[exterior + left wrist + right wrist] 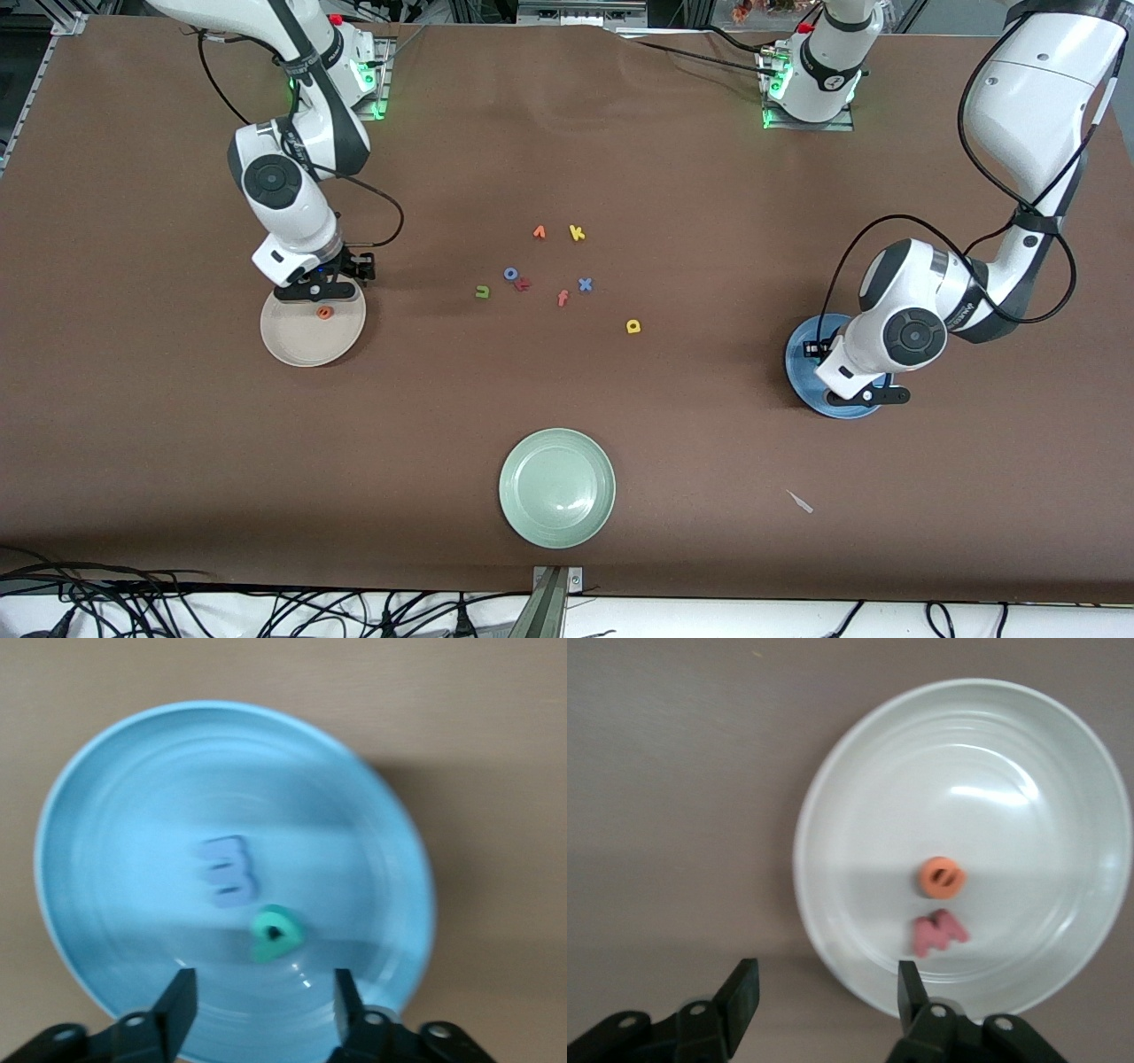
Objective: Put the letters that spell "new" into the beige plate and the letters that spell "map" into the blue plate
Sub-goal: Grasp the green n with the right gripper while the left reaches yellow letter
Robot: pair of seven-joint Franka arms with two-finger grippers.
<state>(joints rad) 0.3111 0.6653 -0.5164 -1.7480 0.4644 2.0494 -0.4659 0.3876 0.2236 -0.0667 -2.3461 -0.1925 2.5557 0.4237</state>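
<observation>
While the front view shows only the orange "e" [325, 312] in the beige plate [292, 348], the right wrist view adds the salmon "w" [938, 933]. Blue "m" [227, 871] and teal "p" [275, 933] lie in the blue plate [106, 815]. Both pincers, right pincer [826, 988] and left pincer [264, 1001], hang released above their plates. Green "n" [483, 291] and yellow "a" [633, 326] lie on the table [709, 221].

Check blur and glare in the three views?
Left wrist view: motion-smeared, blue plate streaked, blue "m" soft. Right wrist view: sharper, white glare on the beige plate, shadow band across it. Front view: even light, faint sheen on the pale green plate.
</observation>
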